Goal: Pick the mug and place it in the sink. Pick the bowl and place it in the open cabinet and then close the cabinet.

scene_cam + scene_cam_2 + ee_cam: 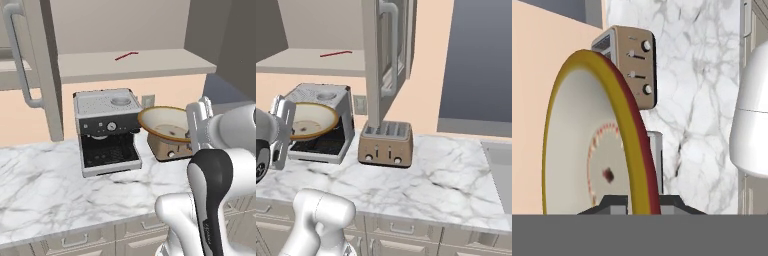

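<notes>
Bowl held aloft, cabinet shelf above.
The gripper (632,202) pinches the rim of the tan bowl (162,123), mid-frame beside the espresso machine (107,130); a thin rim grip could slip, or the bowl could clip an open cabinet door (42,65) or shelf (132,64) edge.

One bowl (165,122) is in the scene, tan with a brown rim and a cream inside. One toaster (385,144) stands on the one marble counter (421,185), and it has four slots on top and two small knobs and two levers along its front. One espresso machine (107,131) stands there too, with one round dial. One thin red stick (126,55) lies on the one beige shelf (150,64). One wall outlet (360,104) is visible. Two open cabinet doors each carry one long silver bar handle (390,45).
</notes>
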Tool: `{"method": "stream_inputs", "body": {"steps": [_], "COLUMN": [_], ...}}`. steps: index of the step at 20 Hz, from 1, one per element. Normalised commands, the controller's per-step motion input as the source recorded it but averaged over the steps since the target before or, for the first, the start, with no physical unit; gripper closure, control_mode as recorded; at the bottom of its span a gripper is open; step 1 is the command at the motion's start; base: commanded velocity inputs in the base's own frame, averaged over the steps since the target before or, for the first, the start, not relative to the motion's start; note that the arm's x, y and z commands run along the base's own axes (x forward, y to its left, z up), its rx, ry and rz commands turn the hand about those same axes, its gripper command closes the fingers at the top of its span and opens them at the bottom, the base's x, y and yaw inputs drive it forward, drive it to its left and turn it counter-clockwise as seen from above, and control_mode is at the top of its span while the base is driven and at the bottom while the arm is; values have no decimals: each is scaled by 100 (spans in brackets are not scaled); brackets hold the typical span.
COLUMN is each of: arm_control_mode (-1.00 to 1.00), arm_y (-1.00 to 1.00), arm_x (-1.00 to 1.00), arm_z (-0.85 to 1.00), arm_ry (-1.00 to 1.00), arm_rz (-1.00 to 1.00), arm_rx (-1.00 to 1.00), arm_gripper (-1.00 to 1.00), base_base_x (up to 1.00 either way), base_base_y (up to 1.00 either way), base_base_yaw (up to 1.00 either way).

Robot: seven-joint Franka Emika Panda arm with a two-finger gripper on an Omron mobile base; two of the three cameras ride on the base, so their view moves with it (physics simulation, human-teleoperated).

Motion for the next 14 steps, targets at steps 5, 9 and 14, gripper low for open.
{"method": "stream_inputs", "body": {"steps": [5, 9, 14], "arm_control_mode": [100, 100, 100], "arm_y": [0, 0, 0], "arm_x": [0, 0, 0], "arm_z": [0, 0, 0], "arm_ry": [0, 0, 0], "arm_rz": [0, 0, 0], "arm_rx": [0, 0, 0], "arm_gripper": [100, 100, 100], "base_base_x": [34, 0, 29], "base_base_y": [41, 37, 47], "base_base_yaw": [-8, 0, 0]}}
